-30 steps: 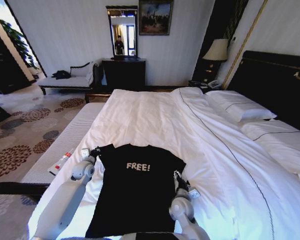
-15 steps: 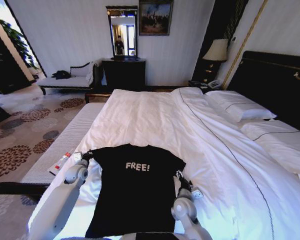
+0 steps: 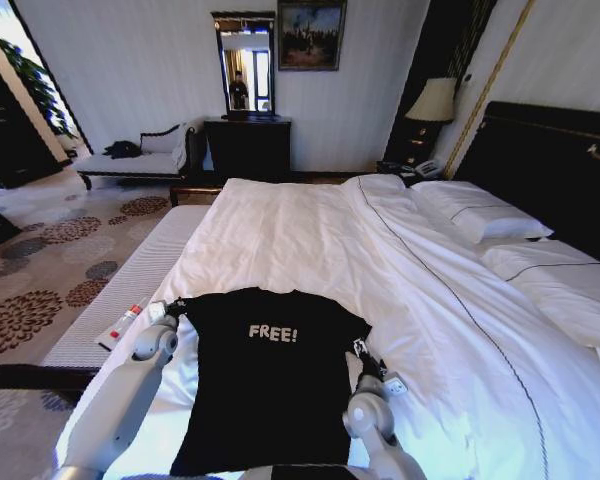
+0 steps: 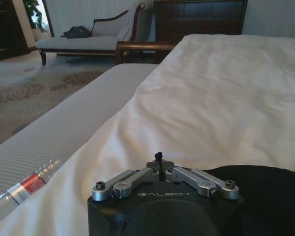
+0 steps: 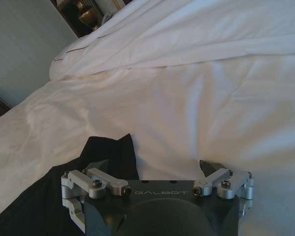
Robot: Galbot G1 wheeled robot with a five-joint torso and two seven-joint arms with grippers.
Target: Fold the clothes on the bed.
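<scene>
Head view: the black T-shirt (image 3: 270, 375) lies flat on the white duvet (image 3: 320, 240) of the bed (image 3: 540, 150), in the lower centre of the frame, its long axis running from the collar, farthest from the robot, down to the hem at the bottom edge. The left claw (image 3: 166, 309) sits at the shirt's left sleeve, in the lower left; the right claw (image 3: 370, 362) sits at the right sleeve edge, lower right of centre. Each arm is nearest its own sleeve, so the shirt lies between the two claws. A plastic bottle (image 3: 123, 322) lies on the pale bench (image 3: 130, 275) just left of the left claw, apart from the shirt; it looks unlikely to get in the way.

Left wrist view: the left claw (image 4: 159, 158) is clenched, its links drawn together to a point at the lower middle of the frame. I cannot tell whether fabric is pinched there. The black T-shirt (image 4: 265, 196) fills the lower right corner, just beside the claw body, and the bottle (image 4: 24, 187) lies at the lower left.

Right wrist view: the right claw (image 5: 155, 172) is released, its two fingers spread wide along the bottom of the frame. The black T-shirt (image 5: 64, 167) reaches up from the lower left, its sleeve corner at one finger, with bare duvet (image 5: 196, 98) beyond.
</scene>
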